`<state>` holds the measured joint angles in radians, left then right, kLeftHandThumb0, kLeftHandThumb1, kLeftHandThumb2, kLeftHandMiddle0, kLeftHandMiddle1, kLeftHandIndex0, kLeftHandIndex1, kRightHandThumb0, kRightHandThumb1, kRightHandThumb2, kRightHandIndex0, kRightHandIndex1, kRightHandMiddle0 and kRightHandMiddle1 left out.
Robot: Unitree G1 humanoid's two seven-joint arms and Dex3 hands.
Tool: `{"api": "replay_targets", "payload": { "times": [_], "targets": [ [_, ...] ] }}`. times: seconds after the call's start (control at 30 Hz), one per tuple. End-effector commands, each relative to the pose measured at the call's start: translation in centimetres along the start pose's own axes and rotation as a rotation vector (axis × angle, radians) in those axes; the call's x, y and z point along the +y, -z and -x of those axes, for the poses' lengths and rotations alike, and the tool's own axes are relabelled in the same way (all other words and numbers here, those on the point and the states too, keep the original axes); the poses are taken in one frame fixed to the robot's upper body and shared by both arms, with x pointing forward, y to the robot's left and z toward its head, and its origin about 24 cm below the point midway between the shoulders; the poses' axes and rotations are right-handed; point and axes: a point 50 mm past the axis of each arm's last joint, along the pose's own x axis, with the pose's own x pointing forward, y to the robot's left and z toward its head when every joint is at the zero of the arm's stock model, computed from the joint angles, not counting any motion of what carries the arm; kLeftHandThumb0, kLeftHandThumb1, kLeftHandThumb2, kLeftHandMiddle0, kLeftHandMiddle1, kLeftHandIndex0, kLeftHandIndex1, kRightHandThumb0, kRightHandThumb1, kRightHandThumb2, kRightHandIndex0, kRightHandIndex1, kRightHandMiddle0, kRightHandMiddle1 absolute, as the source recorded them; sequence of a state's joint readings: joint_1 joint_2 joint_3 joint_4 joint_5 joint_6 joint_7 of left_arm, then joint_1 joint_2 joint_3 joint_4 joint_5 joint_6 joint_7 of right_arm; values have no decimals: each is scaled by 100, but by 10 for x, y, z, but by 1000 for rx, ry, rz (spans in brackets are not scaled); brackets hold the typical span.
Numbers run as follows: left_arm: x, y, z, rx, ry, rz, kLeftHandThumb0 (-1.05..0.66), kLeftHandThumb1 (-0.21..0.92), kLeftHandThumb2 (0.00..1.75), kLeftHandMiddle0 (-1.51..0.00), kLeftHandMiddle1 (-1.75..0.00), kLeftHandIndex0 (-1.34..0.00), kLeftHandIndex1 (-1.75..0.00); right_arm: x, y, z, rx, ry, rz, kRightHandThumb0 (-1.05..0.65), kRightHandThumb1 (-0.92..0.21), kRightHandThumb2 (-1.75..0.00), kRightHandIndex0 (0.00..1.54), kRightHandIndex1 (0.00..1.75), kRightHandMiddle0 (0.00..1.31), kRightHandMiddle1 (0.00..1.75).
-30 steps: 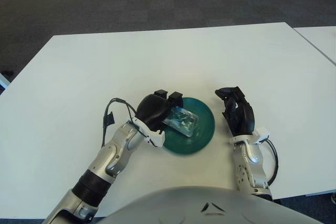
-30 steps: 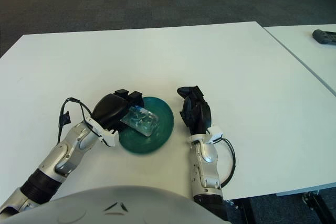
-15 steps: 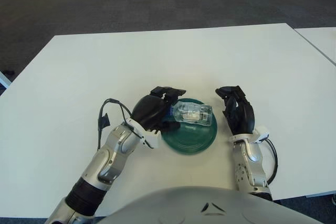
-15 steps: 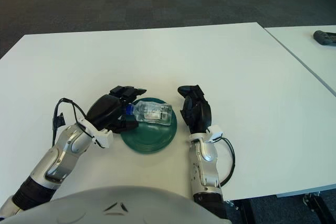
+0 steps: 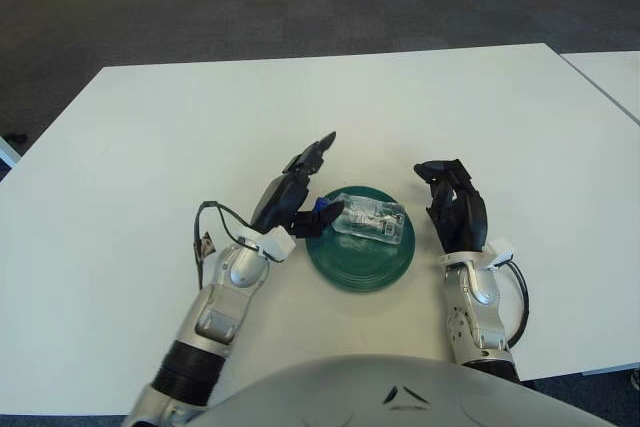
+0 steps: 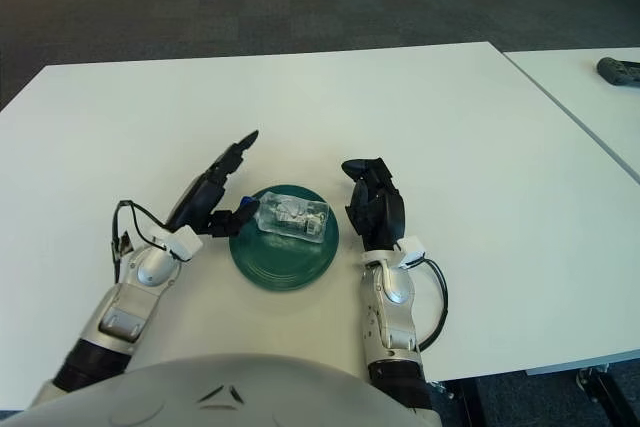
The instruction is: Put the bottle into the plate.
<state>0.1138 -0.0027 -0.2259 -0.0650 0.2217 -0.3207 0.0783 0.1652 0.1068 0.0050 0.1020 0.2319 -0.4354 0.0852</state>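
Observation:
A clear plastic bottle (image 5: 369,222) with a blue cap lies on its side in the dark green plate (image 5: 361,265) near the table's front. My left hand (image 5: 296,191) is just left of the plate, fingers spread and stretched upward, holding nothing; its thumb is close to the blue cap. My right hand (image 5: 452,214) shows right of the plate with its fingers curled, holding nothing.
The white table (image 5: 200,127) stretches wide around the plate. A second white table (image 6: 590,87) lies at the right with a dark object (image 6: 620,70) on it. Dark carpet lies beyond the far edge.
My left hand let go of the bottle, opened and drew back to the left. The bottle settled flat in the plate. The right hand stayed put.

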Motion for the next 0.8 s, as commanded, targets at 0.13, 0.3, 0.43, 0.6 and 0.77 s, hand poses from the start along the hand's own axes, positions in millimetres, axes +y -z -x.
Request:
{"api": "replay_targets", "payload": {
  "times": [0.13, 0.3, 0.43, 0.6, 0.77],
  "targets": [
    [-3, 25, 9, 150, -310, 190, -40, 82, 67, -51, -167, -26, -171, 1, -3, -6, -29, 8, -25, -61, -89, -61, 67, 105, 48, 119],
    [-4, 30, 13, 197, -374, 217, -38, 75, 75, -57, -173, -30, -174, -3, -4, -7, -29, 12, -12, -61, -88, -63, 67, 110, 48, 122],
    [-7, 31, 13, 216, -380, 246, -39, 69, 84, -64, -174, -34, -174, -5, -5, -7, -28, 12, -3, -62, -88, -63, 65, 112, 47, 123],
    [-10, 34, 17, 251, -361, 318, -40, 61, 95, -75, -175, -40, -175, -9, -6, -7, -30, 15, 4, -62, -89, -63, 63, 112, 47, 123],
    [-14, 34, 18, 270, -397, 393, -42, 53, 105, -86, -175, -45, -175, -11, -8, -7, -37, 19, 15, -63, -89, -63, 63, 112, 47, 123]
  ]
}}
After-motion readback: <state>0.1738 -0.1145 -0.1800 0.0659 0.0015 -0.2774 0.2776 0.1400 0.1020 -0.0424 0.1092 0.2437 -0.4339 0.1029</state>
